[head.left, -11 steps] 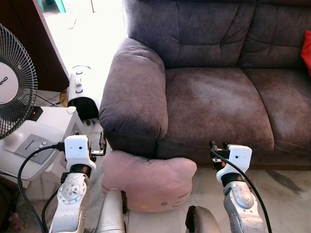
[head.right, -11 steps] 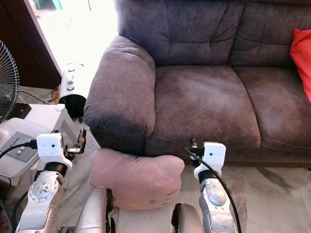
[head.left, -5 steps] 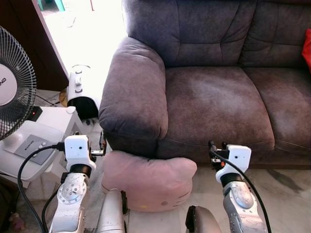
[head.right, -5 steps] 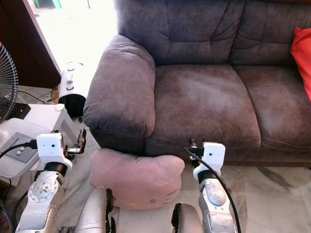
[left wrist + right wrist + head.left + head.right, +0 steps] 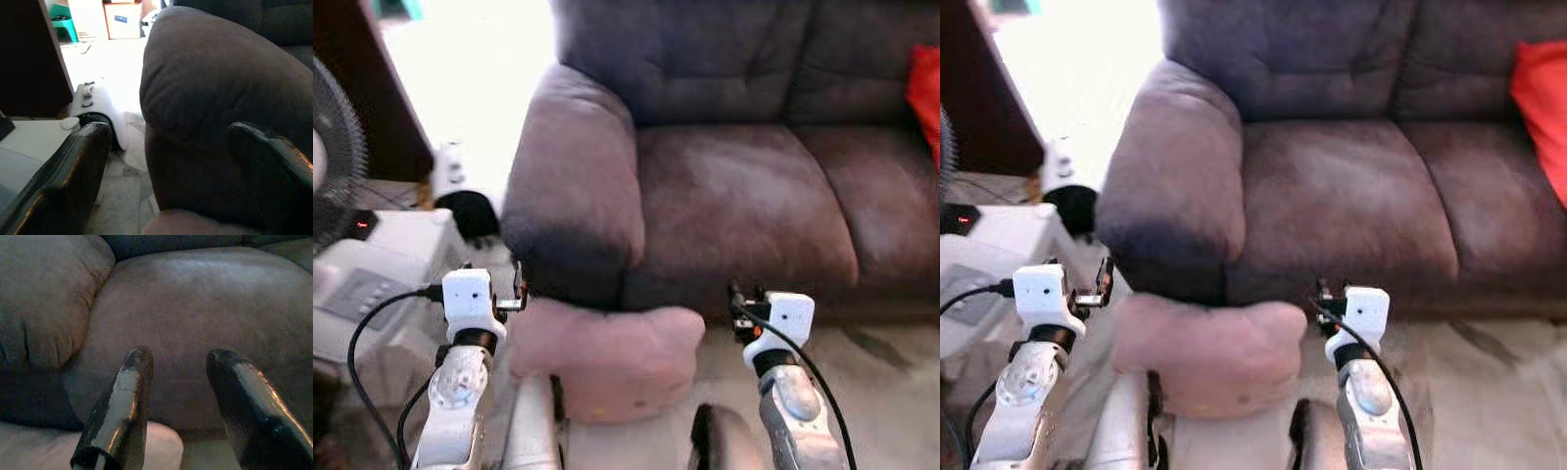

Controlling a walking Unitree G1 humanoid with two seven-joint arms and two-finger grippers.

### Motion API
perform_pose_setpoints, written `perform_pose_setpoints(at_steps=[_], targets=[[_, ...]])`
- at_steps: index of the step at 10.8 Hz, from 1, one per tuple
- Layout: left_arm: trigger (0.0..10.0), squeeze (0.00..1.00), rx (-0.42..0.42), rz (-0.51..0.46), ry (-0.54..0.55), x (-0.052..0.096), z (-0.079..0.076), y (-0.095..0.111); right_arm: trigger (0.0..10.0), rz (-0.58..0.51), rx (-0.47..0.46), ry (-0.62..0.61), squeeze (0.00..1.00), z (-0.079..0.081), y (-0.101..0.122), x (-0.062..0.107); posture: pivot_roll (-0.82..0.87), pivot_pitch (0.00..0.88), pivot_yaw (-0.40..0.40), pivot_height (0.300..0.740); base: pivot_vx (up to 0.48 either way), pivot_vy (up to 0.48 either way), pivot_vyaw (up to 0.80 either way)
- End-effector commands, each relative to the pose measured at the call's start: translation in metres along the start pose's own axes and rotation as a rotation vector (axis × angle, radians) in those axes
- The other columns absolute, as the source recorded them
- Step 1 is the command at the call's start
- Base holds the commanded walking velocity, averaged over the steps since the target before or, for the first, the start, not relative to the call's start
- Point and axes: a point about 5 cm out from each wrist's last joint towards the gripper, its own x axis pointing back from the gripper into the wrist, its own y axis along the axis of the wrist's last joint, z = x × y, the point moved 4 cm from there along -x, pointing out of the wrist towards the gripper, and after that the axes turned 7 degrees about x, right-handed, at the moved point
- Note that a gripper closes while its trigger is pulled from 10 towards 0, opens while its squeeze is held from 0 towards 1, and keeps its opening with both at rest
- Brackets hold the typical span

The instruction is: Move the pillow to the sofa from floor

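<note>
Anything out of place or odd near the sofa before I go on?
Yes: the pink pillow lies on the floor, pushed against the foot of the sofa below its armrest, instead of on the seat. The left gripper and right gripper flank it, fingers open. Nothing looks spilled or damaged.

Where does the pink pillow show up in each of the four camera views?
Left eye view: pink pillow low in the centre, on the floor against the sofa front.
Right eye view: pillow low, left of centre, below the sofa armrest.
Left wrist view: a pale pink sliver at the bottom edge, under the armrest.
Right wrist view: the pink corner at the bottom left.
Shared landmark: the armrest.
</note>
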Motion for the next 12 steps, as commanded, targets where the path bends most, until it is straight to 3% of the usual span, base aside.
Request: perform_pose_setpoints(at_steps=[1,6,9,12], targets=[[10.0,0.00,-0.006,0.015,-0.010,0.001,-0.001,-0.002,10.0,0.026,0.001,-0.003,0.00,0.000,-0.008,0.004,0.12,0.142,-0.031,0.488,0.000,0.000,0.00],[10.0,0.00,-0.006,0.021,-0.013,0.002,-0.002,-0.002,10.0,0.079,0.030,0.004,0.00,-0.001,-0.017,0.002,0.12,0.150,-0.031,0.488,0.000,0.000,0.00],[10.0,0.00,-0.003,0.017,-0.020,0.000,-0.003,0.002,10.0,0.203,0.005,0.043,0.00,0.006,-0.024,-0.025,0.13,0.173,-0.025,0.488,0.000,0.000,0.00],[10.0,0.00,0.003,0.024,-0.020,0.003,-0.005,0.005,10.0,0.308,0.045,0.181,0.00,0.020,-0.024,-0.054,0.15,0.210,-0.025,0.488,0.000,0.000,0.00]])
